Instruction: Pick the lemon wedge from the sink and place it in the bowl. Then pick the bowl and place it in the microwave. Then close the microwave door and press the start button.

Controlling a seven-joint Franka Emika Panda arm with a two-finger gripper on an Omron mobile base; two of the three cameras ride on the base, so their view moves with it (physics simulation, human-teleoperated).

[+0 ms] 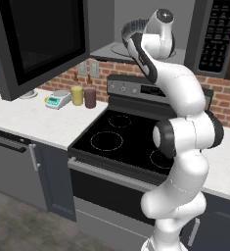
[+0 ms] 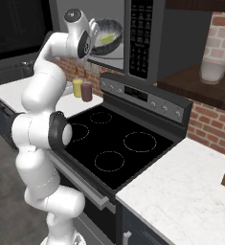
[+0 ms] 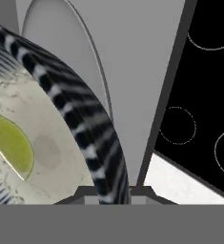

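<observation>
I am holding the bowl (image 2: pixel 106 36) up high, at the open mouth of the microwave (image 2: pixel 133 36). My fingers (image 3: pixel 111 190) are closed on the bowl's striped rim, one on each side of it. The bowl is tipped a bit, and I can look right into it.

The lemon wedge (image 3: pixel 11 143) lies inside the bowl, on the pale bottom. So the first job looks done: the wedge is out of the sink and in the bowl.

The second job is partly done. The bowl is off the counter (image 1: pixel 33 120) and is just over the grey floor of the microwave, near the round glass plate (image 3: pixel 61 57). I think it is not set down yet, because I am gripping it.

The microwave door (image 1: pixel 35 41) is swung wide open to the left.

What is left, I think: put the bowl down on the glass plate, let go, pull my arm out, push the door shut, and press the start button on the keypad (image 2: pixel 141 36).
</observation>
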